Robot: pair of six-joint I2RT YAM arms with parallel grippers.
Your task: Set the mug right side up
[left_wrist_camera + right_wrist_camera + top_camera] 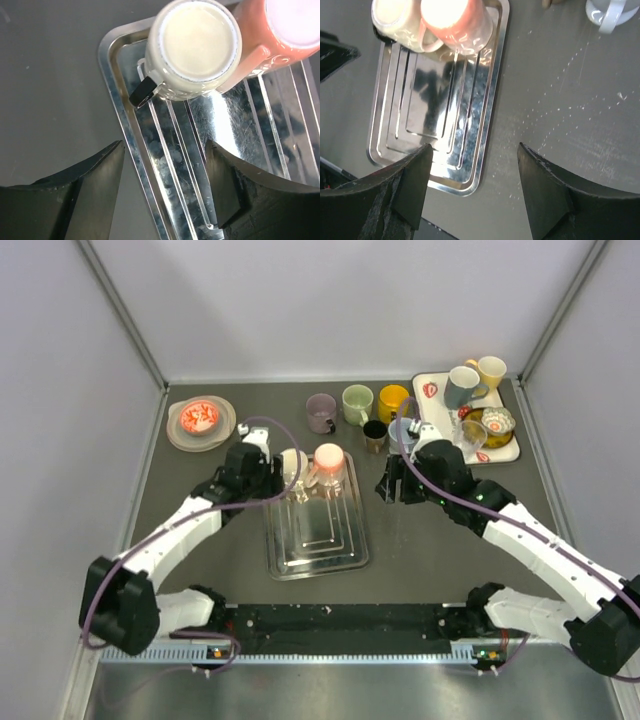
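Two mugs stand bottom up, side by side at the far end of a metal tray [318, 545]: a cream mug [293, 464] and a coral-pink mug [329, 461]. In the left wrist view the cream mug [195, 45] shows its base and a dark handle, with the pink mug [280, 35] touching its right side. My left gripper [164, 150] is open and empty, just short of the cream mug, over the tray's left rim [114, 105]. My right gripper [475, 152] is open and empty over the table, right of the tray [435, 100].
A row of upright mugs stands behind the tray: purple [321, 412], green [357, 403], yellow [392, 400] and a small dark one [375, 433]. A white tray [508, 450] with more mugs is at the back right. A plate [200, 423] is at the back left.
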